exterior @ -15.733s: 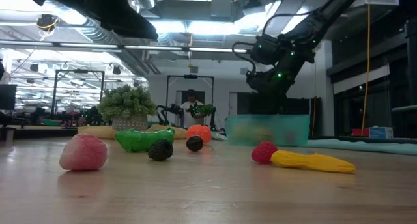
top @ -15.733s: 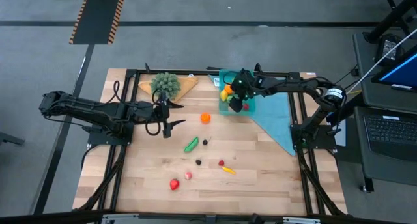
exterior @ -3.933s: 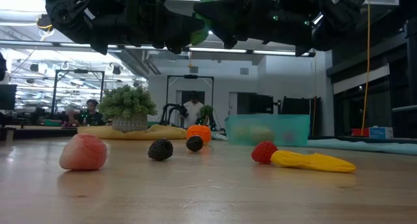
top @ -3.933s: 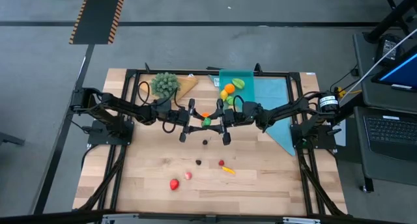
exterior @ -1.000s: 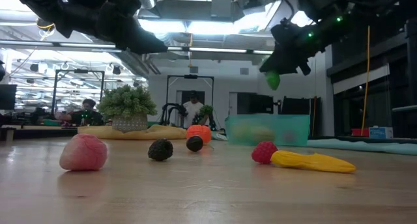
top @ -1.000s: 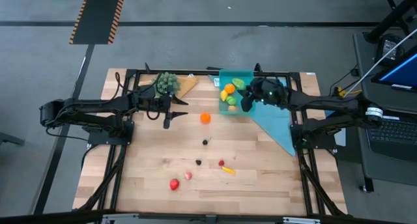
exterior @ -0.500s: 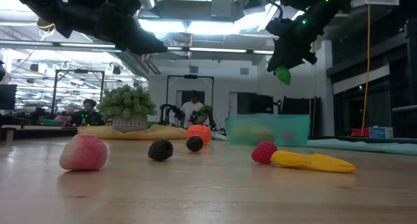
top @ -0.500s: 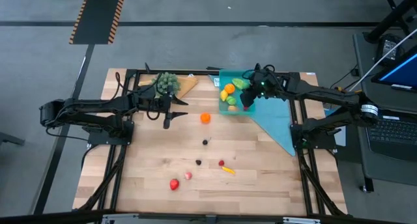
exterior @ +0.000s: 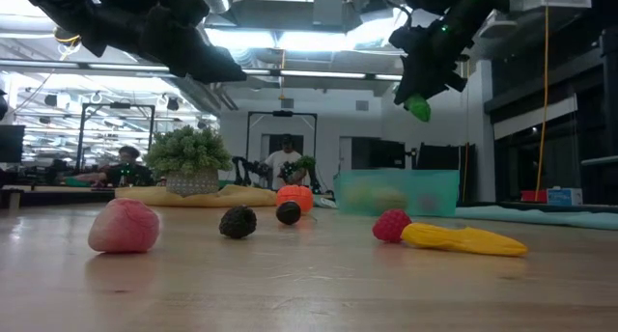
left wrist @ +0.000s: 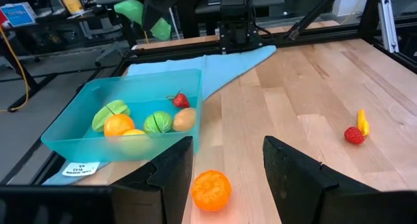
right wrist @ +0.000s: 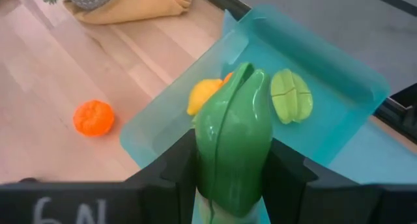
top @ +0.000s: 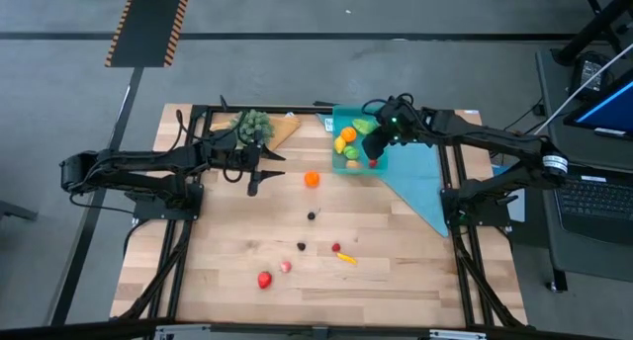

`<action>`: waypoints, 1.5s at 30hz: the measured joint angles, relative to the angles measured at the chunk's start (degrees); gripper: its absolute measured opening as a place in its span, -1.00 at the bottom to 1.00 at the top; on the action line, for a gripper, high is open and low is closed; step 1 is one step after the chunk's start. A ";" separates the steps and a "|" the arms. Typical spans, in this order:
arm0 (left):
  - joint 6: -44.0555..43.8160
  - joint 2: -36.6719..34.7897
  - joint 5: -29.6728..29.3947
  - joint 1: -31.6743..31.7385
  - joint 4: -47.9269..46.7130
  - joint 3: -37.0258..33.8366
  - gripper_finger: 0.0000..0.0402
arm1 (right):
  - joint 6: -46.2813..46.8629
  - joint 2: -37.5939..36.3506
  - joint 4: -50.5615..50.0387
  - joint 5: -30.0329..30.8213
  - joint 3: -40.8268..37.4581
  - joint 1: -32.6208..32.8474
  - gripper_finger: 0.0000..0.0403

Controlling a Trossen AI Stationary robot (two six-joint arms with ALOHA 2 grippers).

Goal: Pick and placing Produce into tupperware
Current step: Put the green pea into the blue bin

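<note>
Wood table [top: 396, 271], high view: your right gripper [top: 381, 140] hangs over the tupperware [top: 341, 116]. Low view: it's raised, green produce [exterior: 418, 108] at its tip. Right wrist: fingers [right wrist: 179, 160] pinch the green piece both sides; "6N" legible. Left wrist: left gripper [left wrist: 228, 168] parted, empty, above an orange [left wrist: 210, 190].

Bright, even overhead light w/ soft, short shadows on the counter [top: 396, 271]. Low view: ceiling strip lights [exterior: 290, 41] flare at 12 o'clock, arms read as backlit silhouettes; near counter boards blurred, bkgd room soft. Right wrist view: green pea pod [right wrist: 234, 136] shows spec. glare and sits close, slightly soft. Left wrist view fairly sharp.
</note>
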 joint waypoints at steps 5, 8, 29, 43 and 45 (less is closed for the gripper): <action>0.00 0.00 0.02 0.00 0.00 0.00 -0.11 | -0.38 3.63 0.11 0.02 0.00 -0.06 -0.35; -0.12 0.00 0.02 0.00 -0.05 0.00 -0.11 | -1.50 7.05 0.32 0.03 -0.01 -0.28 -0.35; -0.31 0.02 0.02 -0.02 -0.27 0.00 -0.11 | -7.31 23.47 6.26 -11.62 -0.03 -8.48 -0.35; -0.28 0.02 0.02 0.00 -0.46 0.00 -0.11 | -9.41 27.68 10.47 -13.66 -0.04 -9.05 -0.31; -0.28 0.02 0.02 0.00 -0.89 0.00 -0.11 | -9.46 27.68 10.46 -13.61 -0.04 -9.05 -0.24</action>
